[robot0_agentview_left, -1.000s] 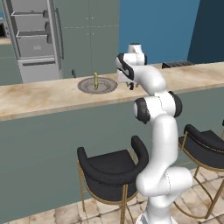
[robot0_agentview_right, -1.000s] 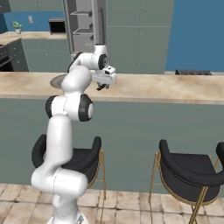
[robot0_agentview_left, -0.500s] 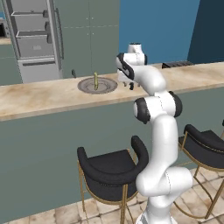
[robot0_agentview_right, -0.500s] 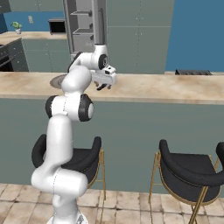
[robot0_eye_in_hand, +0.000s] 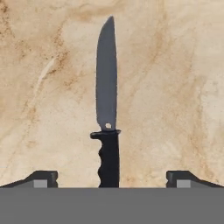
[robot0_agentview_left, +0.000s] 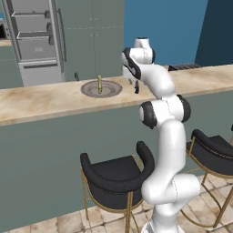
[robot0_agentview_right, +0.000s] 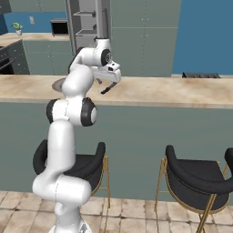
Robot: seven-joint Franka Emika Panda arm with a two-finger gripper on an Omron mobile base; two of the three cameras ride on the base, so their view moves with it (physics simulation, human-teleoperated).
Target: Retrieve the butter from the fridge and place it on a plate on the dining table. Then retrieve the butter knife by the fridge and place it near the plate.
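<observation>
Claw: I am seeing the gripper standing wide, its two dark fingertips far apart at either side of the hand view and gripping nothing; in the left base view I am watching it hanging just over the counter top, and in the right base view it is pointing down at the stone.

Knife: the butter knife is lying flat on the marbled surface between the open fingers; the black handle is pointing toward the camera and the dark blade is running away from it; nothing is touching it that I can make out.

Table: the dining table is running across both base views as a long beige marbled top with a grey-green front; black stools are standing at its near side.

Plate: the plate is sitting toward the far edge of the table top, left of the gripper and apart from it.

Butter: the butter is standing upright on the plate, about at its middle.

Fridge: the fridge is standing beyond the table at the upper left of the left base view; I am seeing its grey shelves; in the right base view it is rising behind the arm.
</observation>
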